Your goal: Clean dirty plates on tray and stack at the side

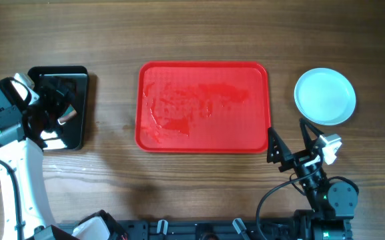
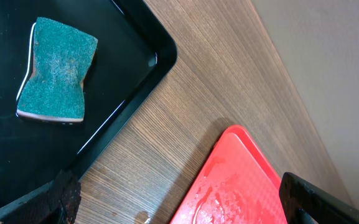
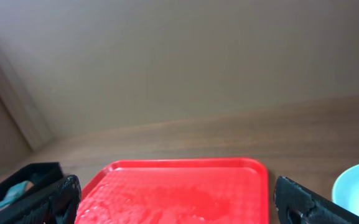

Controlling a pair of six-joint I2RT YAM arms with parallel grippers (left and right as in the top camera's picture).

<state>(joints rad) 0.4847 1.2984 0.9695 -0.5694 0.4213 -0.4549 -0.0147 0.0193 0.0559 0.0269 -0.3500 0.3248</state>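
Wet red tray in the middle, plates off to the side.
The big red plastic tray (image 1: 205,65) lies wet and smeary. The round pale mint-white plates (image 1: 325,97) sit on the wooden table (image 1: 112,187) right of it, not touching. The left fingers (image 2: 328,202) hang wide apart by the shiny black tray (image 2: 135,68) with its green sponge (image 2: 58,68). The right fingers (image 1: 275,147) are spread too, holding nothing.
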